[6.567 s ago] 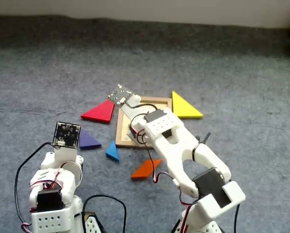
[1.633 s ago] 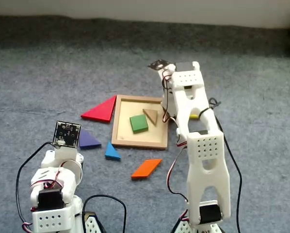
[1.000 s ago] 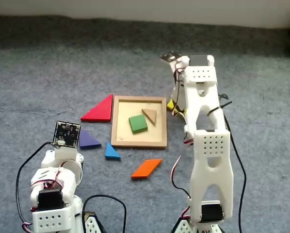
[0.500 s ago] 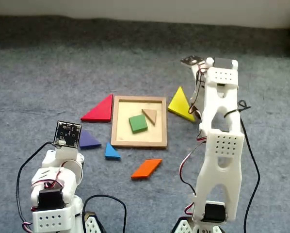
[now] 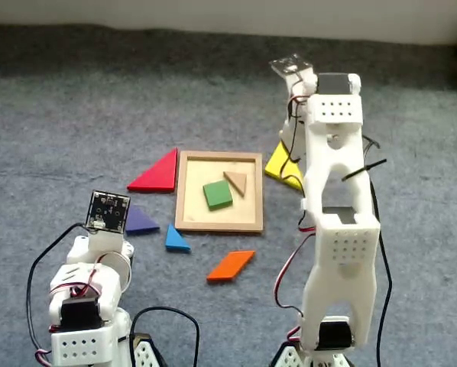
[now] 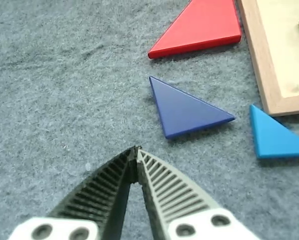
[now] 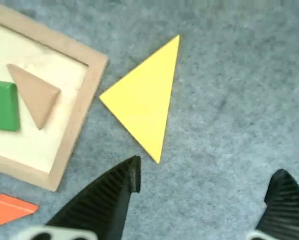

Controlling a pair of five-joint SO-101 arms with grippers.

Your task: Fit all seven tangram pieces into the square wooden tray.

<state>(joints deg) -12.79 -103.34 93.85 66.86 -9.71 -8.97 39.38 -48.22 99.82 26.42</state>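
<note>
Wooden tray (image 5: 218, 226) is sitting about mid-frame in the high view, holding a green square (image 5: 218, 194) with a tan triangle (image 5: 237, 182) just beside it. The yellow triangle (image 5: 280, 166) is lying on the grey carpet (image 5: 76, 115) just right of the tray. The right gripper (image 7: 208, 176) is hanging near it, claw spread wide and gripping nothing. The red triangle (image 5: 158, 174) is lying just left of the tray. The purple triangle (image 5: 140, 221) and blue triangle (image 5: 176, 239) are sitting lower left of it, and the orange parallelogram (image 5: 231, 264) is lying below. The left gripper (image 6: 136, 155) is hovering near the purple triangle, claw pressed together and empty.
</note>
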